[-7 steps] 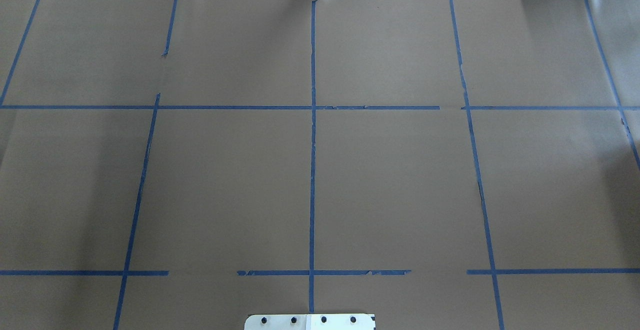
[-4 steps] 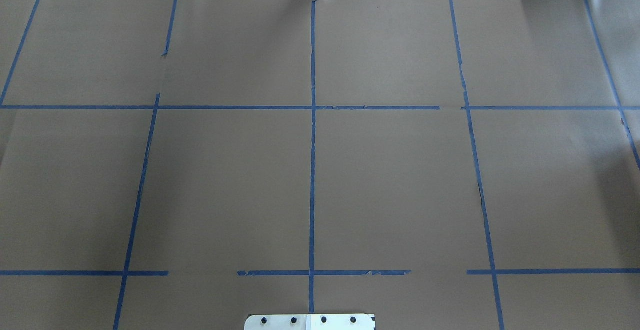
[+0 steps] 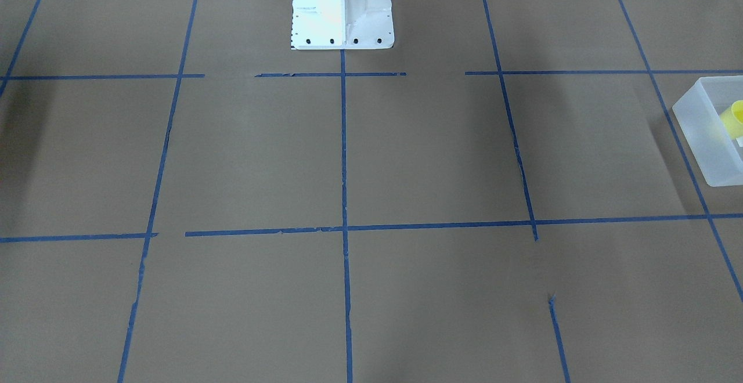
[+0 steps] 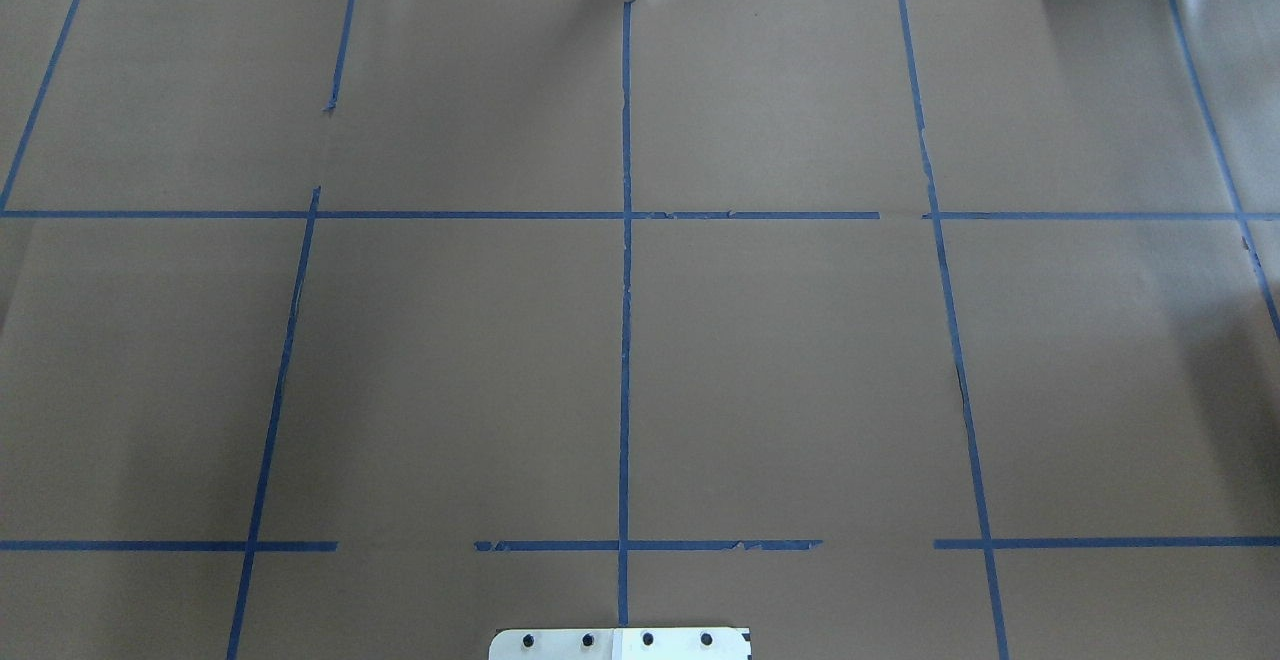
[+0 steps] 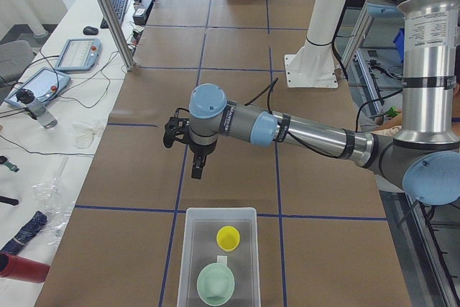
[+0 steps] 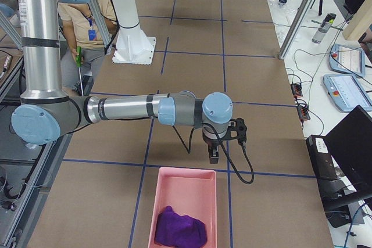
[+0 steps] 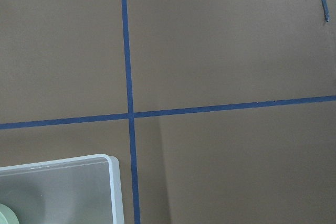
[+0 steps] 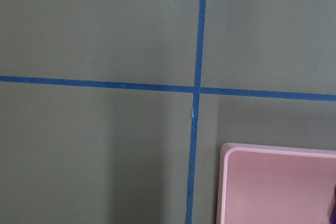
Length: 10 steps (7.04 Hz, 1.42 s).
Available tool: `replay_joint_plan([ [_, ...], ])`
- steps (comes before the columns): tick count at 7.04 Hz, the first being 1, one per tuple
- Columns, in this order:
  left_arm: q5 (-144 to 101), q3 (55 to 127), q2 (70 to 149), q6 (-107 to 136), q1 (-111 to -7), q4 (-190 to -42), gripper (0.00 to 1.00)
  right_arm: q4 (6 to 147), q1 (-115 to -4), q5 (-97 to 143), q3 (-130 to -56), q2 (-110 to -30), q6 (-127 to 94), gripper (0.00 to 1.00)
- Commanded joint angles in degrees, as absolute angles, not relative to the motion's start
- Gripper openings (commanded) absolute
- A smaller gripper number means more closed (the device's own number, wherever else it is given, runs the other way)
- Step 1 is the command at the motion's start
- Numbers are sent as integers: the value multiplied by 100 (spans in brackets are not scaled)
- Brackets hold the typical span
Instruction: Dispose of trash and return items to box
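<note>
1. The desk [image 4: 780, 360] was covered with brown paper, and blue tape lines divided it into squares.
2. The left arm [image 5: 309, 133] reached high above the desk towards the end where the box stood. The right arm [image 6: 122, 108] reached in the same manner towards the opposite end.
3. A white pedestal [image 3: 341, 8] stood on the desk at the robot's side, well apart from both bins.
4. The box [image 5: 221, 211], frosted and translucent, lay at the left end of the desk, just behind a tape line.
5. A pink bin [image 6: 185, 172] lay at the right end, with a purple cloth [image 6: 180, 229] inside it.
6. A pale green round item [image 5: 216, 284] lay in the box, in the half far from the arm.
7. The yellow cup [image 5: 228, 237] was inside the box, in the half near the arm, beside the green item but apart from it. I could not tell if it stood straight or leaned.
8. The left gripper [image 5: 195, 175] pointed down above the desk, near the end of the box but not over it. The right gripper [image 6: 213, 158] hung just before the rim of the pink bin. For both, I could not tell whether the fingers were spread or pressed together.
</note>
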<state>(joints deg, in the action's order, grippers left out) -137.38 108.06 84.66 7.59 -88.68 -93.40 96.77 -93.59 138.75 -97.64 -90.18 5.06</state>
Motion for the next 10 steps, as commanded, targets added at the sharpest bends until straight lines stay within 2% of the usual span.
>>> replay_joint_plan([
  [1, -13755, 10802, 8341, 747, -8859, -9343, 100, 9677, -9282, 13895, -9765, -9009, 483, 100],
  [5, -13728, 10249, 8297, 380, -8657, -9805, 100, 9642, -8913, 13834, -9878, -9017, 194, 100],
  [10, -13729, 10239, 8183, 378, -8657, -9906, 100, 9624, -8509, 13406, -10098, -9009, -132, 100],
])
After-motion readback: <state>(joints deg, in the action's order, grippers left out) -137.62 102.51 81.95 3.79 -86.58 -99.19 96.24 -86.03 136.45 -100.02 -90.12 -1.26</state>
